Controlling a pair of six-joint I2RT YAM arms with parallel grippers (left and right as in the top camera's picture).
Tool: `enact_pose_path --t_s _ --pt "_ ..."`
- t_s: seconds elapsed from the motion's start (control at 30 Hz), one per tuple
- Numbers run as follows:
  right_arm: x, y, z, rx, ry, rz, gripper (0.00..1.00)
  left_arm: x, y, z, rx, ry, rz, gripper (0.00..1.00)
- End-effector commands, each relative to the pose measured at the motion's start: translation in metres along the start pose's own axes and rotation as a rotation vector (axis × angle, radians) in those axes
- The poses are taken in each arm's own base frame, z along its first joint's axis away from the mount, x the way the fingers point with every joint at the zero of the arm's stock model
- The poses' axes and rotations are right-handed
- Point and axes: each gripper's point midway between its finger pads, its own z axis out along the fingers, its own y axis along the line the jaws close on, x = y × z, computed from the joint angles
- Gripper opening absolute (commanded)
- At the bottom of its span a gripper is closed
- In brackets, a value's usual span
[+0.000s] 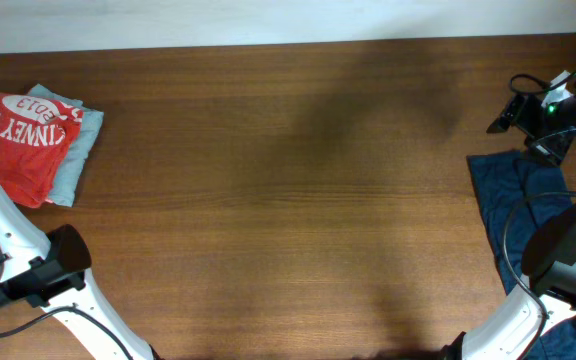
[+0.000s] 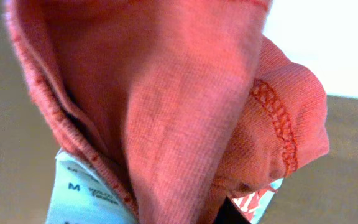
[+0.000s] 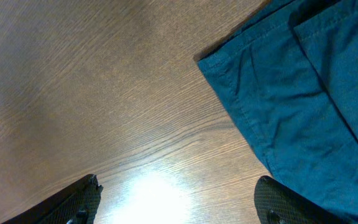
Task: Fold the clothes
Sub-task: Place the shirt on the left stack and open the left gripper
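On the far left of the table (image 1: 288, 200) a red shirt (image 1: 23, 145) lies folded on a light blue garment (image 1: 73, 165). We judge this to be the stack of finished pieces, kept at the edge so the middle is free for folding. At the right edge lies a dark blue garment (image 1: 498, 185), loosely spread and not yet folded, probably the next piece to handle.

The right gripper (image 3: 176, 205) hangs over bare wood just left of this garment's hemmed corner (image 3: 219, 59). Its fingertips (image 3: 73, 202) are wide apart and hold nothing. That position would suit a reach for the corner.

The left wrist view is filled with red fabric (image 2: 166, 106), bunched very close to the lens with an overlocked seam showing. It may belong to the red shirt, and the left gripper is clamped on it. The cloth covers most of the fingers, but they are nearly closed.

The red shirt carries white print, upright from overhead. We read "INNEY" with its first letter hidden, and what looks like "2013". In the left wrist view a white size label (image 2: 79, 193) shows the letter "M". The smaller print beneath it is too blurred to read.
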Motion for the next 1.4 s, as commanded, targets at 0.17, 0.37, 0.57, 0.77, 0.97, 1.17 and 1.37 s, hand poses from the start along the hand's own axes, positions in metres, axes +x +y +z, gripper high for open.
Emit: enact_pose_path --t_s 0.17,0.37,0.57,0.77,0.97,1.17,1.37 --pt "-0.003 0.006 -0.007 -0.01 -0.021 -0.023 0.84 -0.018 -0.061 0.003 0.3 -0.226 0.707 0.0" --pt "-0.001 0.005 -0.007 -0.008 -0.014 -0.021 0.84 0.021 -0.084 0.048 0.441 -0.202 0.969 0.0" --pt "-0.001 -0.004 -0.007 0.045 -0.016 -0.018 0.84 0.053 -0.06 0.086 0.451 -0.146 1.055 0.0" --pt "0.002 -0.004 -0.007 0.046 -0.006 -0.015 0.84 0.044 -0.051 0.106 0.382 -0.201 1.136 0.0" --pt "0.012 -0.006 -0.007 0.054 0.034 -0.004 0.84 0.061 -0.034 0.12 0.384 -0.165 1.133 0.0" --pt "0.013 -0.006 -0.008 0.054 0.041 -0.001 0.84 0.096 -0.023 0.152 0.427 -0.094 1.094 0.0" --pt "0.014 -0.006 -0.008 0.054 0.045 0.0 0.84 0.124 -0.035 0.183 0.49 -0.057 1.085 0.0"
